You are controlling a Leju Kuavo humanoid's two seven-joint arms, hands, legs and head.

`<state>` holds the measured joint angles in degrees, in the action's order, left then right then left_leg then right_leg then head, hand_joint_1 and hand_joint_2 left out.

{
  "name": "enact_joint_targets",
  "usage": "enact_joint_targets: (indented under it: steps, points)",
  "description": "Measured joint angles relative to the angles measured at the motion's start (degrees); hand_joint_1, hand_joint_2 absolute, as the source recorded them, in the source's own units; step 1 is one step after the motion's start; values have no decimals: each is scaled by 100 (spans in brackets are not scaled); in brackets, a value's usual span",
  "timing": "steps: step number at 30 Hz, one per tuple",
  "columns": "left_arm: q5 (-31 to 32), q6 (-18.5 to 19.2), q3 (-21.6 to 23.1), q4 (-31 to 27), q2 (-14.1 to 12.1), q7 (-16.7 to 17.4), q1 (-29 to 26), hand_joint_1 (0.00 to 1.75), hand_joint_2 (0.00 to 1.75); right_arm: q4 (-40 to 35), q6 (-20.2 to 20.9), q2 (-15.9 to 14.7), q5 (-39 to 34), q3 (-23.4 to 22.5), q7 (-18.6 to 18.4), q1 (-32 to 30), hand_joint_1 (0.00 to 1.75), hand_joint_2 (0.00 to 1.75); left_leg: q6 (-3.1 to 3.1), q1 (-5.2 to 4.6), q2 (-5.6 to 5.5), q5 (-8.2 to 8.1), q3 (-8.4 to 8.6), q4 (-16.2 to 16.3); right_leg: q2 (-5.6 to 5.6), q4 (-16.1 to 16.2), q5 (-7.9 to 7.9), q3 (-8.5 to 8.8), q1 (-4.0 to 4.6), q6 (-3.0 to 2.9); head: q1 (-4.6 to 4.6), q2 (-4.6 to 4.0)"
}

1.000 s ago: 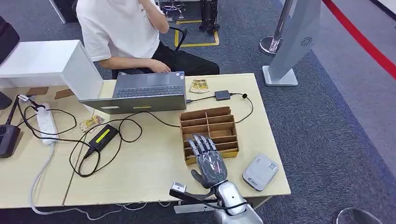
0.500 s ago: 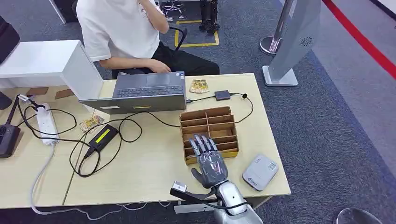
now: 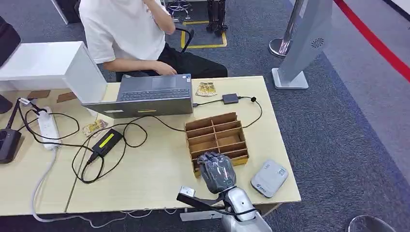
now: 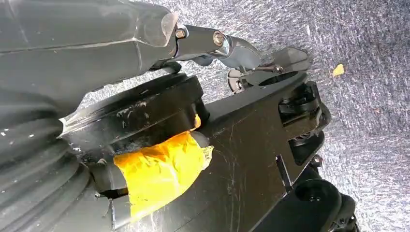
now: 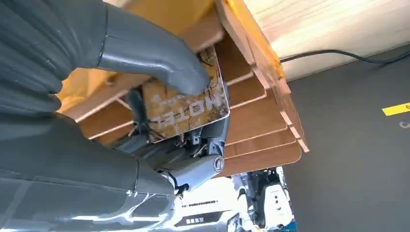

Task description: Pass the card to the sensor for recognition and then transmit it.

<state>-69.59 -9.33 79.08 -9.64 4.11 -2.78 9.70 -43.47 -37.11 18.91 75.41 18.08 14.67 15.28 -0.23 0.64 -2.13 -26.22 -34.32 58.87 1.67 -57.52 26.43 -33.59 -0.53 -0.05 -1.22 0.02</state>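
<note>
Card (image 5: pixel 186 108) – tan, white lettering, pinched by right hand (image 5: pixel 145 63)

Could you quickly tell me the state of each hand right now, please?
Right hand: holding the card over the wooden organizer.
Left hand: open and empty.

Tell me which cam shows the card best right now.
Right wrist view: the card sits close up, pinched between the right robot hand's thumb and fingers over the wooden organizer. In the head view the right robot hand hides it. The left wrist view faces the carpet.
</note>
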Motion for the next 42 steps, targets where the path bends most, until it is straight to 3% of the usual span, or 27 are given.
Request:
enact_joint_targets:
  steps: [20, 26, 28, 32, 35, 37, 40, 42]
  points:
    - [-105, -164, 0, 0, 22, -262, -8, 0, 175, -50, 0, -18, -144, 0, 114, 30, 175, 175, 0, 0, 1, 0, 1, 0, 0, 0, 0, 1, 0, 0, 0, 0]
    - [-105, -184, 0, 0, 24, -221, -8, 0, 175, -125, 2, -55, -639, 75, 142, 141, 175, 175, 0, 0, 3, 0, 0, 0, 1, 0, -1, 0, 0, 0, 0, -2]
    - [-136, -192, 0, -2, 26, -225, -9, 0, 175, -234, 70, -121, -1129, 261, -29, 223, 175, 175, 0, 0, 1, 0, -1, 0, 0, 0, -1, 0, 0, 0, 0, -2]
    - [-190, -230, 0, 0, 31, -278, -24, 0, 175, -785, 834, -433, -2027, 829, -455, 544, 175, 175, 0, 0, 11, 1, 0, 1, 4, 0, -6, -1, 0, -7, 0, -2]
    - [-210, -236, 0, -2, 31, -291, -27, 0, 175, -1053, 1160, -623, -2270, 1106, -509, 781, 175, 175, 1, 0, 11, 1, 0, 2, 4, 0, -6, -1, 0, -6, 0, 0]
    - [-225, -236, 0, -2, 31, -306, -30, 0, 175, -1194, 1590, -752, -2499, 1268, -549, 948, 175, 175, 1, 0, 10, 2, 0, 2, 4, 0, -7, -1, 0, -6, 0, -2]
    - [-238, -170, 0, 0, 31, -680, -94, 0, 175, -1430, 2339, -969, -2826, 1482, -623, 1222, 175, 175, 1, 0, 11, 2, -1, 2, 4, 0, -7, -1, 0, -6, 0, -2]
    - [-238, -164, 0, 0, 31, -874, -169, 0, 175, -1582, 2516, -1077, -2909, 1604, -684, 1352, 175, 175, 1, 0, 10, 2, 0, 2, 4, 0, -6, -2, 0, -6, 0, -2]
